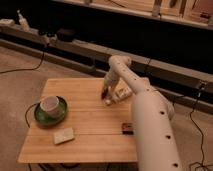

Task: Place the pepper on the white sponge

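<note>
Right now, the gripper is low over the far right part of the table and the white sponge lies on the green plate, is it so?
No. The camera view shows the white sponge on the bare table, nearer the camera than the green plate and apart from it. The gripper is indeed low over the far right part of the table.

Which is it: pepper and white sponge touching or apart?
Apart. Camera view: pepper by the hand at the far side of the table, white sponge near its front edge.

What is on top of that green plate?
A white cup sits on the green plate, covering its middle. The gripper is low over the table's far side.
</note>
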Motion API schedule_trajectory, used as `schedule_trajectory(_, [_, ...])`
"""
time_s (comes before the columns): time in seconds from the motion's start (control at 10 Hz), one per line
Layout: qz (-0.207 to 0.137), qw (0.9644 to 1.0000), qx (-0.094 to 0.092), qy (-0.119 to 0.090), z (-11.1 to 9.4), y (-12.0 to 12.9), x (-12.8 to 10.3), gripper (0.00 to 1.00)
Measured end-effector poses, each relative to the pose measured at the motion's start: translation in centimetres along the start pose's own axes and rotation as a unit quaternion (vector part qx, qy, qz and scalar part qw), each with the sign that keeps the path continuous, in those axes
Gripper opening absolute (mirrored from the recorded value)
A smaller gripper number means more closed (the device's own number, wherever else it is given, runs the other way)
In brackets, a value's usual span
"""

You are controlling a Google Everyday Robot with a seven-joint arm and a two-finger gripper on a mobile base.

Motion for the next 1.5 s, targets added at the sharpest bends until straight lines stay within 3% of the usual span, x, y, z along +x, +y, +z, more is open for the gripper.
schedule_trajectory(0.6, [0.016, 0.9998, 0.001, 0.014, -0.3, -1.3, 1.8, 0.45])
schedule_trajectory(1.1, [0.012, 0.9999, -0.003, 0.006, 1.2, -1.8, 1.9, 0.45])
schedule_trajectory(1.2, [0.011, 0.9999, -0.005, 0.003, 1.5, -1.7, 1.8, 0.42])
schedule_trajectory(1.5, [0.011, 0.9999, -0.008, -0.003, 2.1, -1.5, 1.6, 0.14])
